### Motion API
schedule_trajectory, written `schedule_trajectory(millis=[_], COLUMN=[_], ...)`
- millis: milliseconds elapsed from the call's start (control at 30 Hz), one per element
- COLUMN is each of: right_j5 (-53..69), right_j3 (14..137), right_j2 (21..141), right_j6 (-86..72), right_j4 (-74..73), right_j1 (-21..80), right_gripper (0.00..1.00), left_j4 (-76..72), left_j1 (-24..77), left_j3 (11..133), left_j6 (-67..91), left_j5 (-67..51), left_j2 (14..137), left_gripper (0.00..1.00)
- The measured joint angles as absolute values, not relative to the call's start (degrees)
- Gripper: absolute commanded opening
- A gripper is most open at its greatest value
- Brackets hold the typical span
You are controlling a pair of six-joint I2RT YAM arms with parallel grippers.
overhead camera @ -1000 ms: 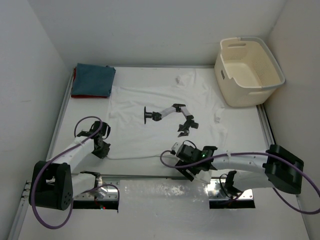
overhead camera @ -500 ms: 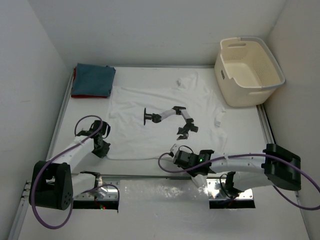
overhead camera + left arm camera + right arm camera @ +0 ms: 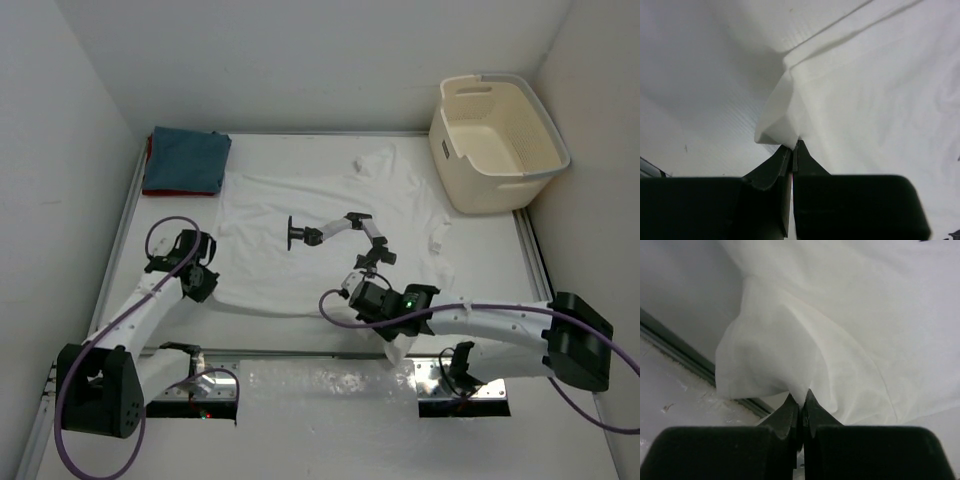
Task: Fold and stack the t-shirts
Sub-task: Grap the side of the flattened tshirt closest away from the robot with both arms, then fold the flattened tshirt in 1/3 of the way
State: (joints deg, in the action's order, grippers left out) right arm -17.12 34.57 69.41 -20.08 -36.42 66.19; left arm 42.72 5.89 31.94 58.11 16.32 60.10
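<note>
The left end effector [image 3: 792, 145] and right end effector [image 3: 802, 397] each clamp the white t-shirt [image 3: 265, 225].

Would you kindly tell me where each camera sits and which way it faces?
Top external: overhead at the near side, looking down on the table, white shirt, blue shirt and basket; left arm and right arm show.
Left wrist: on the left arm, facing along the left gripper, shut on the white shirt's edge; its fingers show.
Right wrist: on the right arm, facing along the right gripper, shut on a lifted fold of that shirt; its fingers show.
Shared: all three show the white shirt.
</note>
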Motion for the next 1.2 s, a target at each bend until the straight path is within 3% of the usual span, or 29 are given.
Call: schedule_trajectory(millis=[233, 600, 1200], right_j5=[-13.85, -9.89, -7.18], right_j3=[39.18, 48.99, 63.37], right_j2=[69.52, 76.51, 89.54], right_j6=[-14.98, -4.16, 9.58], right_j4=[-38.17, -40.49, -41.85], right_j1=[55.77, 41.80, 27.44], right_gripper=[0.00, 0.00, 0.00], left_j4=[39.77, 35.38, 34.52], left_j1=[5.89, 5.89, 5.91], left_j3=[35.57, 46.98, 65.21], left_j6=[55.79, 54.50, 52.31], left_j5=[15.25, 15.40, 19.31], left_j2=[61.69, 74.48, 93.38], left_gripper=[0.00, 0.00, 0.00])
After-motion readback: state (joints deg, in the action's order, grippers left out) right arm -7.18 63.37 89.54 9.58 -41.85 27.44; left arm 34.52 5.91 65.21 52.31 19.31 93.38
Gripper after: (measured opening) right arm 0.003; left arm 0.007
